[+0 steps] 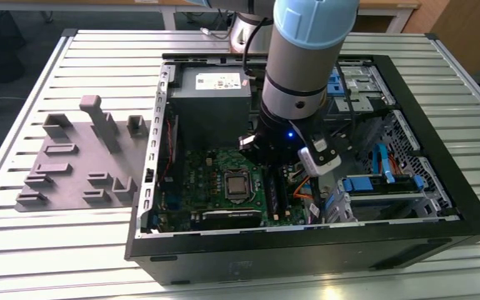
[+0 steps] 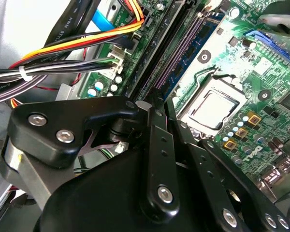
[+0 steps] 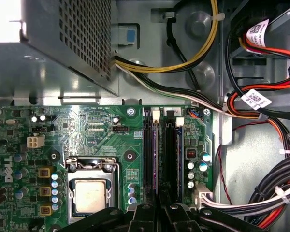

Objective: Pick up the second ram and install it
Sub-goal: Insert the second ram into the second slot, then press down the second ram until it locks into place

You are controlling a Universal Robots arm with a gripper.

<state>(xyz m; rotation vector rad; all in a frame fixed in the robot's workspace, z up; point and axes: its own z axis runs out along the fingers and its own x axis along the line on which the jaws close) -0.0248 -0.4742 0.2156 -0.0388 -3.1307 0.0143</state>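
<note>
First wrist view: the gripper (image 3: 159,207) is seen with fingers closed on the second ram; the second ram (image 3: 180,154) is held upright at the motherboard's slots between its tips.

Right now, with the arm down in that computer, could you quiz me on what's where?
1. True or false: the grey tray lies inside the computer case.
2. In the first wrist view, the gripper lines up with: A the grey tray; B the RAM slots; C the power supply.
3. Fill in: the CPU socket sits on the green ____.

Key: 1 false, it lies on the table at the exterior view's left of the case; 2 B; 3 motherboard.
</note>
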